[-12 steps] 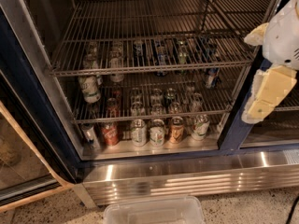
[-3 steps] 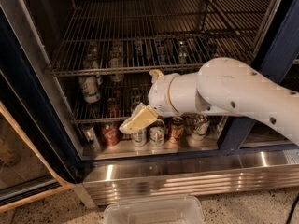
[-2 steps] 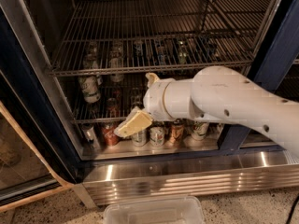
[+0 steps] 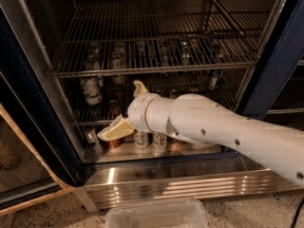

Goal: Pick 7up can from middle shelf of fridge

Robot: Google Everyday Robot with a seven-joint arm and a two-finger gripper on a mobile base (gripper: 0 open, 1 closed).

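The fridge stands open, with a dark blue frame and wire racks. The 7up can, whitish-silver with a green mark, stands upright at the left of the middle shelf. My gripper, cream-coloured on a thick white arm, hangs in front of the fridge's lower left. It is below the can, a little to its right, and apart from it. The arm hides most of the middle shelf's right part.
Several cans stand on the fridge floor behind the gripper, among them an orange-brown one and silver ones. More cans show dimly under the upper rack. A ribbed steel base panel lies below, with a clear plastic tub on the floor.
The arm came in from the far right and has swept left across the fridge front. In the last second the gripper moved further left and slightly down.
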